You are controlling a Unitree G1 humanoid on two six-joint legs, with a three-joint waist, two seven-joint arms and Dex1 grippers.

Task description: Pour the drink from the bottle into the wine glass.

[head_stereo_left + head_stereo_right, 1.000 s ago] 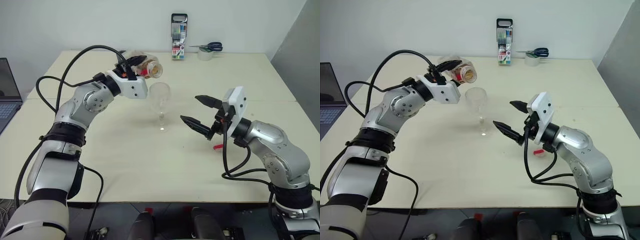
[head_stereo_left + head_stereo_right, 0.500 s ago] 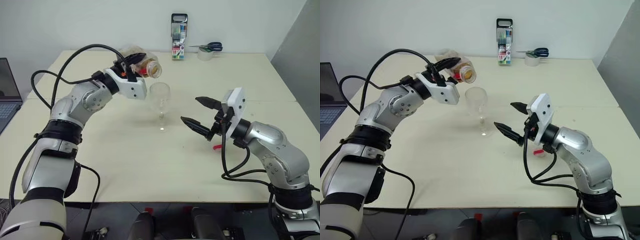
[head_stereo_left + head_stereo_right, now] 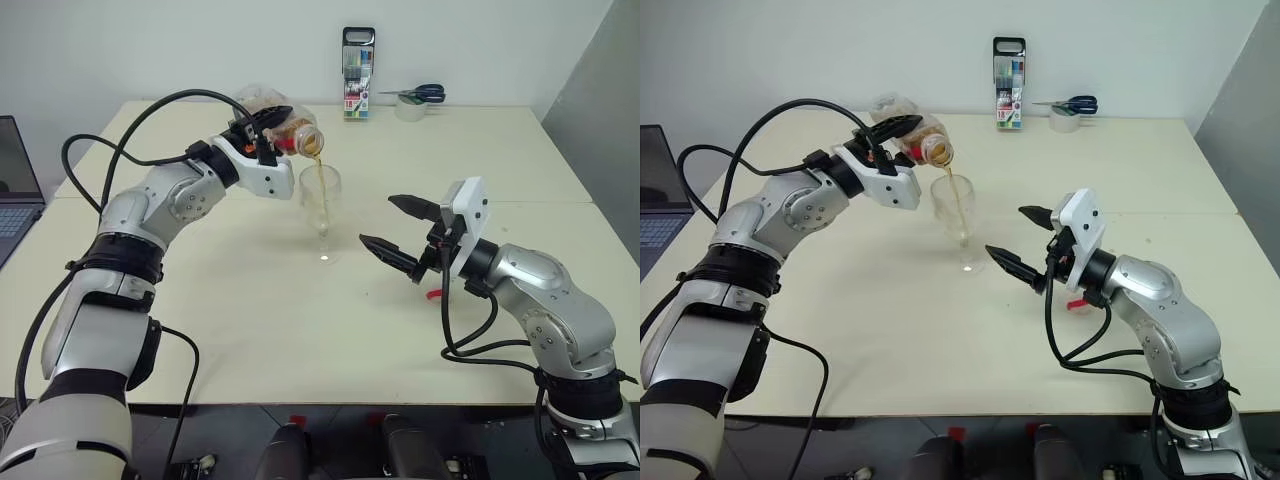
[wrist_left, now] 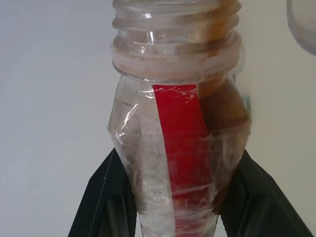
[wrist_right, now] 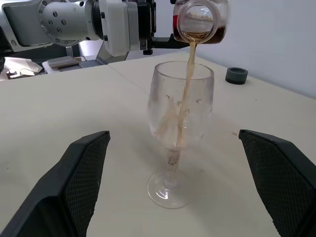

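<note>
My left gripper (image 3: 264,124) is shut on the bottle (image 3: 287,129), a clear uncapped one with a red label strip (image 4: 180,143). The bottle is tipped with its mouth over the rim of the wine glass (image 3: 321,205). A thin amber stream of the drink (image 5: 187,94) falls from the mouth into the glass bowl (image 5: 180,111). The glass stands upright mid-table. To its right my right gripper (image 3: 379,221) hovers open and empty, pointing at the glass and apart from it.
A marker pack (image 3: 357,73), scissors (image 3: 420,94) and a tape roll (image 3: 409,108) sit at the table's far edge. A laptop (image 3: 15,180) is at the far left. A small red thing (image 3: 435,294) lies under my right forearm.
The left wrist has rolled and tipped the bottle further. The drink now streams into the glass, where none flowed before. The right arm has kept still.
</note>
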